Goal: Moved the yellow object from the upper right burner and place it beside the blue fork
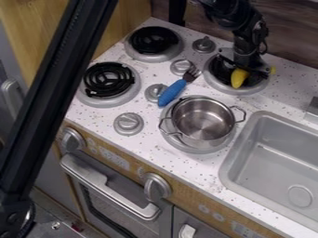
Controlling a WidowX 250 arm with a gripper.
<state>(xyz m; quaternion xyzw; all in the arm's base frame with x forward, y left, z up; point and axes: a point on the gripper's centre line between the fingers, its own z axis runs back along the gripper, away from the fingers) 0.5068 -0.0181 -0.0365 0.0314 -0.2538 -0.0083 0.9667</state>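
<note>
The black gripper (pixel 245 65) hangs low over the upper right burner (pixel 217 83), at the top right of the camera view. A yellow object (pixel 238 78), like a banana, lies on that burner at the gripper's fingertips, and a small yellow bit shows to their right. Whether the gripper holds it is unclear. The blue fork (pixel 171 92) rests on the counter left of that burner, its blue handle toward the front and its tines toward the back.
A metal pot (pixel 202 121) stands on the lower right burner, close to the fork's handle. Two black-coiled burners (pixel 109 80) are at the left, with knobs (pixel 129 123) between. The sink (pixel 276 162) is at the right. A black bar (pixel 46 97) crosses the left foreground.
</note>
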